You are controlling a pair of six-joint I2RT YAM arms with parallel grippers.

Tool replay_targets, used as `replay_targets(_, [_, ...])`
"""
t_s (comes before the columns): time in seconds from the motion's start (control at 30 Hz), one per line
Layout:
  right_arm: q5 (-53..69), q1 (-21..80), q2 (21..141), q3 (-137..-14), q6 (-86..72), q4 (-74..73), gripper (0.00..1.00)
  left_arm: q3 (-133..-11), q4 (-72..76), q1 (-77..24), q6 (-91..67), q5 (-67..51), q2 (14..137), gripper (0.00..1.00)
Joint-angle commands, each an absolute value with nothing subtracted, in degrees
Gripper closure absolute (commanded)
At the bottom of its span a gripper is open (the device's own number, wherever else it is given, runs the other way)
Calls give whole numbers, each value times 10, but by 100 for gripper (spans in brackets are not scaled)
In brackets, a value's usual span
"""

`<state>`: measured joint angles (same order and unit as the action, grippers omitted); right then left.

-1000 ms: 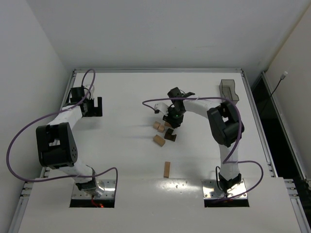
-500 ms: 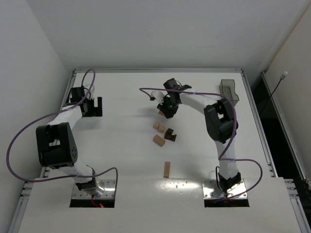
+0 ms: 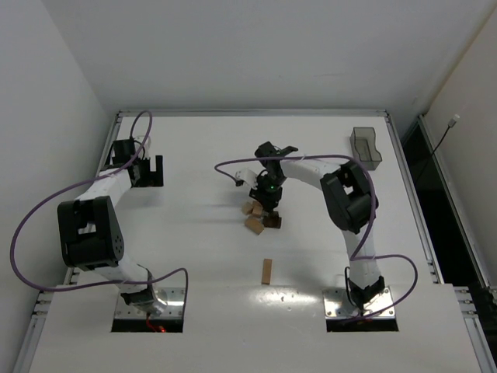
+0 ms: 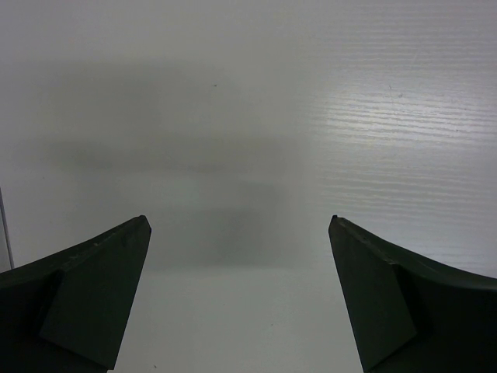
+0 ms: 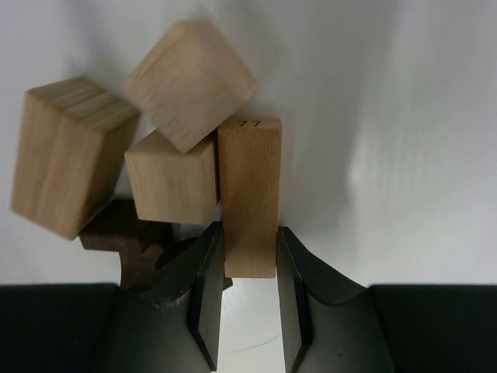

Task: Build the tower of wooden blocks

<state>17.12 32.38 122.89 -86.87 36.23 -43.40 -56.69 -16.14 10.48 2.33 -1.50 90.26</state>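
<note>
Two grippers appear. At far left, the left gripper [image 3: 147,172] hung with its jaws wide apart over the bare white tabletop [image 4: 248,93], well apart from every block. Near the table's middle, two light tan wooden cubes [image 5: 190,84], a larger oblong tan block and a dark brown wooden block [image 5: 124,233] lay bunched together. Beside them, the right gripper [image 5: 248,237] was clamped on one end of a light tan oblong wooden block [image 5: 248,186], whose left side lay against the cubes. A lone tan block [image 3: 266,270] lay nearer the arm bases. A smoky translucent plastic bin [image 3: 366,145] stood far right.
</note>
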Motion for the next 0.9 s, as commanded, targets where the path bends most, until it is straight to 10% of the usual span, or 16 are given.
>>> replay_targets(0.0, [210,337,1193,-834,396,-472,100,-572,-147,101,26,-18,889,1])
replay_targets(0.43, [229,358,1126,-764,389,-461,100,-572,-142,101,26,-18,889,1])
replay_targets(0.87, [110,272,1129,-858,-39,-295,100,-562,-142,101,16,-12,877,1])
